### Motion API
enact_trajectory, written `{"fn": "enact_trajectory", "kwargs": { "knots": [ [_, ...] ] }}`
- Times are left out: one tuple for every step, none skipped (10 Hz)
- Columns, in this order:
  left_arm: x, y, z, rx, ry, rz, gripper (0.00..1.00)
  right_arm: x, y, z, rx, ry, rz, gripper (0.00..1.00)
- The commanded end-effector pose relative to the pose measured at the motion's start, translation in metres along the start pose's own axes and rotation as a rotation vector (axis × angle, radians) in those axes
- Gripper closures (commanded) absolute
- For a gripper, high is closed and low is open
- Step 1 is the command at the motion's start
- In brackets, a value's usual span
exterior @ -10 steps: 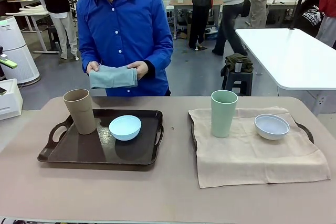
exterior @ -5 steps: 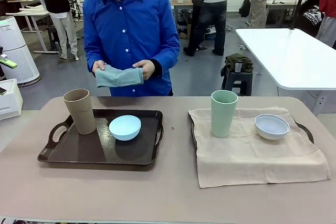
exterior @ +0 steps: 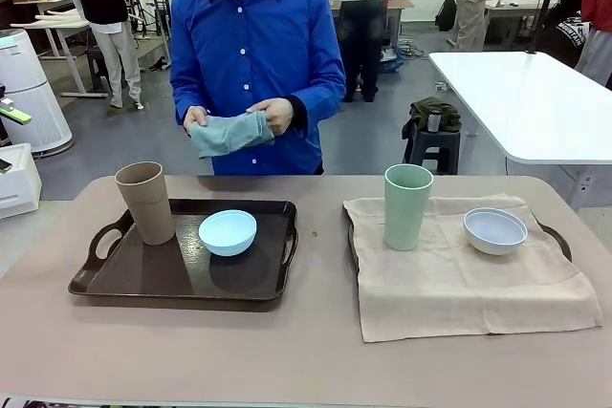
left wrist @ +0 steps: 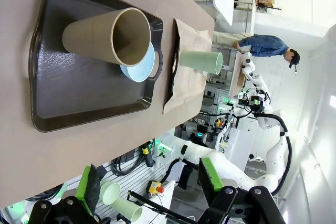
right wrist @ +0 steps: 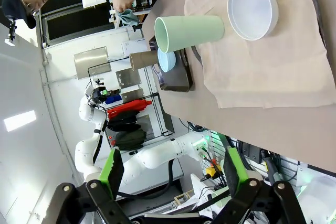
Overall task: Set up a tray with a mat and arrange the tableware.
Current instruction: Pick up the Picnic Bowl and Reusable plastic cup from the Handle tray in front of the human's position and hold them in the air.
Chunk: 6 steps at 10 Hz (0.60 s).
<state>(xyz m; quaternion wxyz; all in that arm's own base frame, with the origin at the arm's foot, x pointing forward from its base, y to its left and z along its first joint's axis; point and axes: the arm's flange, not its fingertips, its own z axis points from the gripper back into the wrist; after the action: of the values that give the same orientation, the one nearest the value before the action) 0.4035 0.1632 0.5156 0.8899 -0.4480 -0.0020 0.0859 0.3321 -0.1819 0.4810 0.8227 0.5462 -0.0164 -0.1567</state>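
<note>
While both arms hang clear of the table (exterior: 306, 360), the left gripper (left wrist: 149, 179) has its green pads spread wide with nothing between them, and the right gripper (right wrist: 173, 165) stands just as wide apart and just as empty.

Beyond the left gripper's fingers lies a dark brown tray (exterior: 124, 279) on the robot's left half of the table. A tan tumbler (exterior: 145, 202) stands upright at the tray's far left corner, and a light blue bowl (exterior: 228, 231) sits just beside it, nearer the middle of the far edge, not touching.

On the right half, a beige mat (exterior: 459, 293) is draped over a second tray, whose dark handle (exterior: 557, 236) peeks out at the right edge. A pale green tumbler (exterior: 407, 205) stands upright on the mat's far left part; a white bowl (exterior: 494, 230) rests on its far right part, well apart from the tumbler.

Across the table, a person in a blue shirt holds a folded teal cloth (exterior: 228, 133) in both hands at waist height.
</note>
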Motion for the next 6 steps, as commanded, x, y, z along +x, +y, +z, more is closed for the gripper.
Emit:
{"fn": "enact_trajectory", "kwargs": {
  "knots": [
    [0.001, -0.002, 0.002, -0.014, -0.001, -0.001, 0.00, 0.002, 0.000, 0.002, -0.003, -0.007, 0.001, 0.00],
    [0.001, -0.002, 0.002, -0.014, -0.001, -0.001, 0.00, 0.002, 0.000, 0.002, -0.003, -0.007, 0.001, 0.00],
    [0.001, -0.002, 0.002, -0.014, -0.001, -0.001, 0.00, 0.002, 0.000, 0.002, -0.003, -0.007, 0.001, 0.00],
    [0.000, 0.000, 0.000, 0.000, 0.000, 0.000, 0.00, 0.002, 0.000, 0.002, -0.003, -0.007, 0.001, 0.00],
    [0.011, -0.001, -0.006, 0.120, 0.000, -0.058, 0.00, 0.000, 0.000, 0.000, 0.000, 0.000, 0.000, 0.00],
    [0.023, -0.021, -0.020, 0.230, 0.022, -0.218, 0.00, 0.000, 0.024, -0.021, -0.090, 0.006, 0.057, 0.00]
  ]
}}
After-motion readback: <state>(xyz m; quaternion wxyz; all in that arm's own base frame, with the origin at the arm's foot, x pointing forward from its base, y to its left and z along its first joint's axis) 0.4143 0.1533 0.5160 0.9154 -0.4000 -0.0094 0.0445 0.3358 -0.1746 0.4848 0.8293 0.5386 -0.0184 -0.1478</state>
